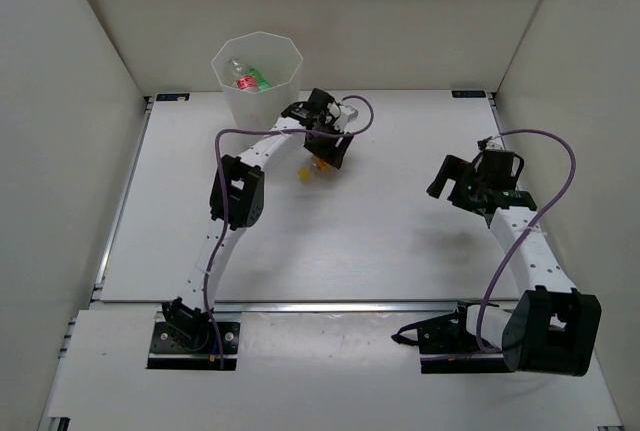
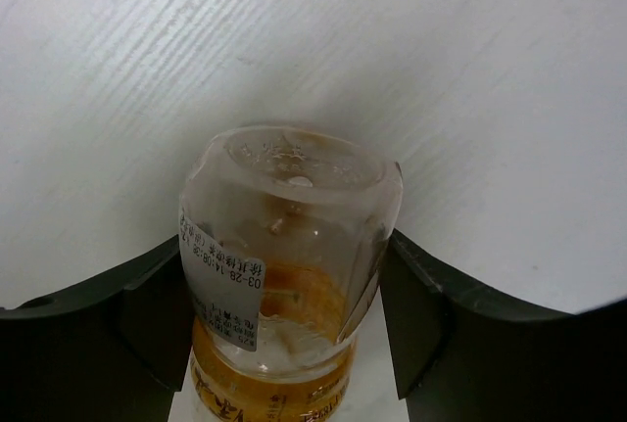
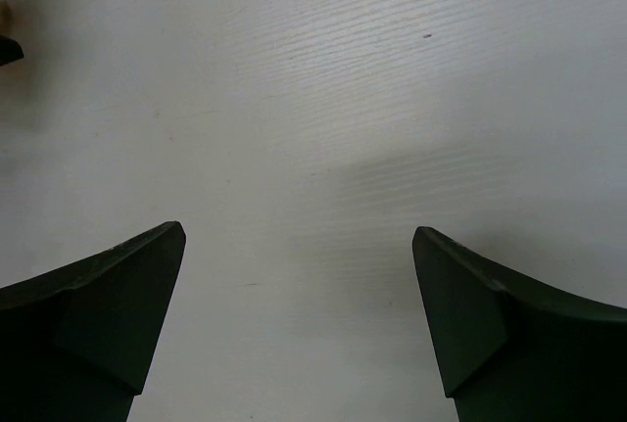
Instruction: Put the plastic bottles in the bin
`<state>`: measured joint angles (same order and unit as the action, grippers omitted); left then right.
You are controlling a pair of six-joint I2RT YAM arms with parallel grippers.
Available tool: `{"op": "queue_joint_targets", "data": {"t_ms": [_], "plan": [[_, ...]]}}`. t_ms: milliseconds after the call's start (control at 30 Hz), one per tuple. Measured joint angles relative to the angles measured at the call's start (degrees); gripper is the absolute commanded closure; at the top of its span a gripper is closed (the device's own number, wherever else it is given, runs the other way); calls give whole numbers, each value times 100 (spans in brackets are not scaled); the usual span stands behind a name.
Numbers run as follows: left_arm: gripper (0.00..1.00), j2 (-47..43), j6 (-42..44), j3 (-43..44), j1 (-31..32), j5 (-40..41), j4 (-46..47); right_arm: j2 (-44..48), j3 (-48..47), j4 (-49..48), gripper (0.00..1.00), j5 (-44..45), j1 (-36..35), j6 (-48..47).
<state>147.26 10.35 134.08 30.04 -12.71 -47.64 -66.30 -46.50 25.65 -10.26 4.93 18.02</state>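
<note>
Black left jaws clasp the orange-labelled bottle (image 2: 284, 265); right jaws stand wide.

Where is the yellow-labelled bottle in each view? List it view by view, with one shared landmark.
Top external: yellow-labelled bottle upper centre-left, under the left hand, lower right of the bin.
Left wrist: fills the lower centre, between the hand's fingers.
Right wrist: not identifiable; only a blur at the top-left edge.
Shared landmark: the white table.
</note>
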Motion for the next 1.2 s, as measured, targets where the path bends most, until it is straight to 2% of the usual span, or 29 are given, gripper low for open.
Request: {"op": "queue_joint_targets", "data": {"t_ms": [133,233,367,467,567,700,800,833,900,933,967,1067,1200], "plan": [[48,-479,-275,-278,59,-264,87,46,-57,144,1,232,-205,-48],[46,-1655,-424,-1169,251,-44,483,-79,-243,372,0,380,-393,-118],[43,-3847,-844,-2500,448,153,1709,-221,-396,468,1,444,-531,-160],[44,-5226,-1198,-3021,184,566,2736,-229,-396,468,1,448,-651,-186],[44,-5989,-1475,-3305,-435,1202,3773,-229,-396,424,1,476,-804,-236],[41,-6054,-1878,-3711,-1172,2138,5316,-273,-404,389,1,503,-811,-310],[38,-5475,-2090,-3858,-1298,2662,6015,-339,-409,389,1,542,-745,-321],[36,-5158,-2146,-3755,-1307,2745,6059,-352,-409,389,1,555,-723,-323],[19,-4511,-2280,-3528,-1305,2870,6052,-369,-409,387,1,560,-660,-326],[14,-4247,-2354,-3484,-1305,2907,6022,-380,-409,387,1,555,-616,-341],[2,-4037,-2435,-3482,-1305,2942,5943,-389,-409,385,1,546,-581,-361],[1,-3703,-2677,-3482,-1303,2988,5659,-404,-409,352,1,431,-420,-437],[2,-3829,-2892,-3467,-1287,2942,5396,-407,-415,332,0,426,-326,-575]]}}
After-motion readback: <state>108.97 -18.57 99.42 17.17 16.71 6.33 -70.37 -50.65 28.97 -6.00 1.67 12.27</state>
